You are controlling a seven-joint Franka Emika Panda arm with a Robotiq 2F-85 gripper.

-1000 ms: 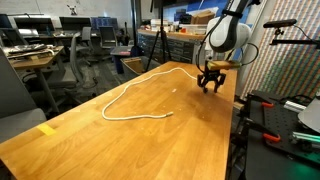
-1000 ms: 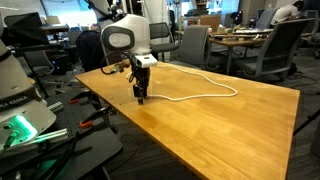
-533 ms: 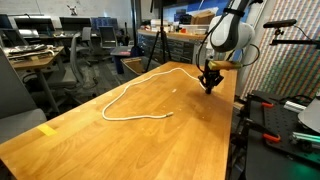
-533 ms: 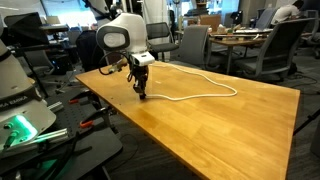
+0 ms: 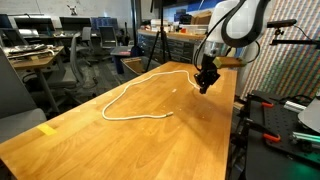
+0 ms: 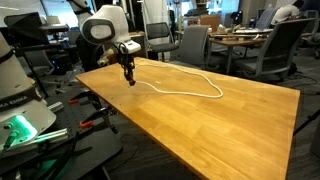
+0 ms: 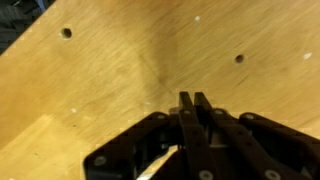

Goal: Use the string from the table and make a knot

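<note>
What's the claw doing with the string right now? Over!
Claw shut, apparently pinching one end of the string. Rest of it lying looped on the table, no knot yet. Nothing in the way. Over.

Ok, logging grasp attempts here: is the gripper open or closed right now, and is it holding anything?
Gripper: closed, seemingly pinching the string by one end.

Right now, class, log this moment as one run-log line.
fingers: shut on string end | string: rest lies across table | knot: not yet tied
</note>
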